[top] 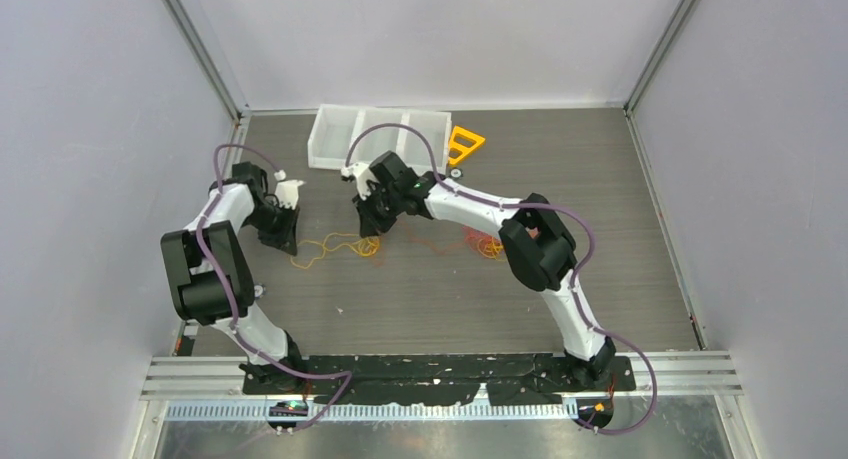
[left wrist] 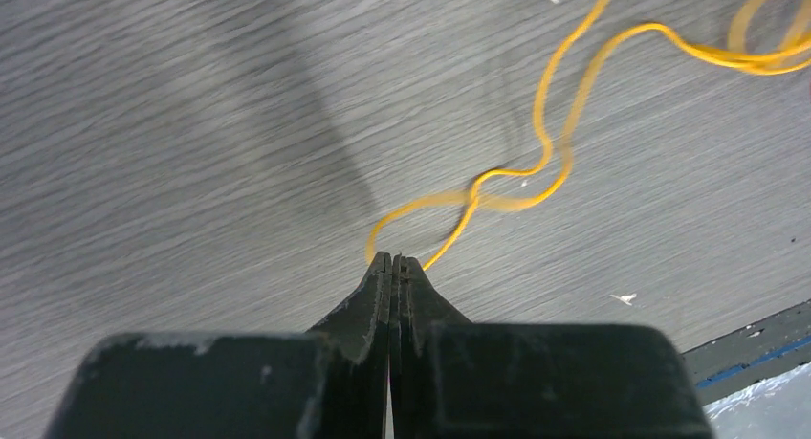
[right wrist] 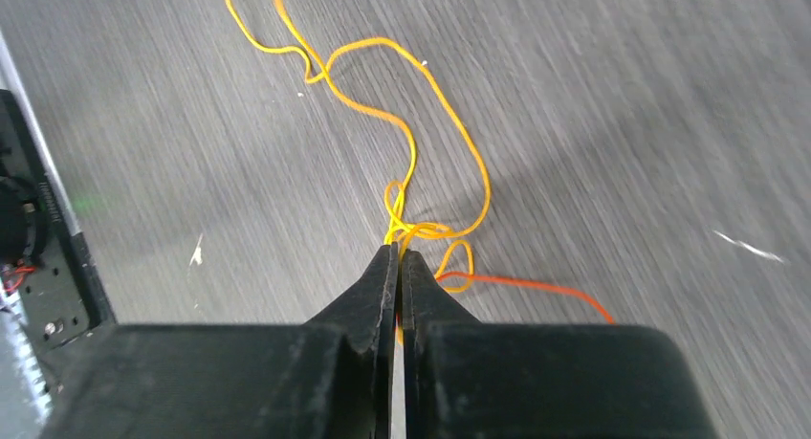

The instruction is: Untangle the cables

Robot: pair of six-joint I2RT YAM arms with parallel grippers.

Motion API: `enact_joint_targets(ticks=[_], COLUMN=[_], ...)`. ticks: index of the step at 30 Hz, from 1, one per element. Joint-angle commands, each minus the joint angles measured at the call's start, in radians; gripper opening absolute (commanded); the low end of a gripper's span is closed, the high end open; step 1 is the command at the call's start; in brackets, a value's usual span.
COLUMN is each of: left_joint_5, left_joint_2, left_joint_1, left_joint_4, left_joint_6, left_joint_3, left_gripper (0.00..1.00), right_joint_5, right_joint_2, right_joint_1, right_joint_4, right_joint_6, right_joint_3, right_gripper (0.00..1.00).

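Note:
The cables lie on the grey table: a yellow strand (top: 335, 247) curls between the two grippers, and red and orange strands (top: 470, 245) trail to the right under the right arm. My left gripper (top: 285, 241) is down at the yellow strand's left end. In the left wrist view its jaws (left wrist: 394, 259) are shut, with a loop of the yellow cable (left wrist: 550, 157) running out from both sides of the tips. My right gripper (top: 372, 229) is shut too (right wrist: 399, 252), pinching a knot of yellow cable (right wrist: 421, 230). A red-orange strand (right wrist: 536, 288) passes just beside it.
A white compartment tray (top: 380, 137) stands at the back of the table, with an orange-yellow plastic triangle (top: 465, 144) to its right. Grey walls close in both sides. A black base plate (top: 430, 374) runs along the near edge.

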Motion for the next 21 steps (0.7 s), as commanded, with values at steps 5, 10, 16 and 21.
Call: enact_joint_targets(ticks=[5, 10, 16, 21], left_joint_5=[0.055, 0.213, 0.567, 0.614], left_joint_2=[-0.184, -0.296, -0.389, -0.513], left_joint_1=[0.133, 0.164, 0.068, -0.103], left_joint_4=[0.023, -0.019, 0.069, 0.339], left_joint_6=[0.0, 0.016, -0.035, -0.118], left_joint_3=[0.062, 0.114, 0.043, -0.108], left_gripper=[0.0, 0.0, 0.91, 0.99], right_joint_5=[-0.028, -0.078, -0.202, -0.32], right_joint_2=[-0.39, -0.544, -0.578, -0.618], right_joint_1=[-0.176, -0.321, -0.342, -0.342], right_joint_4=[-0.001, -0.04, -0.07, -0.05], right_joint_6=[0.001, -0.006, -0.029, -0.021], right_joint_3=[-0.111, -0.181, -0.23, -0.22], right_gripper=[0.05, 0.05, 0.06, 0.05])
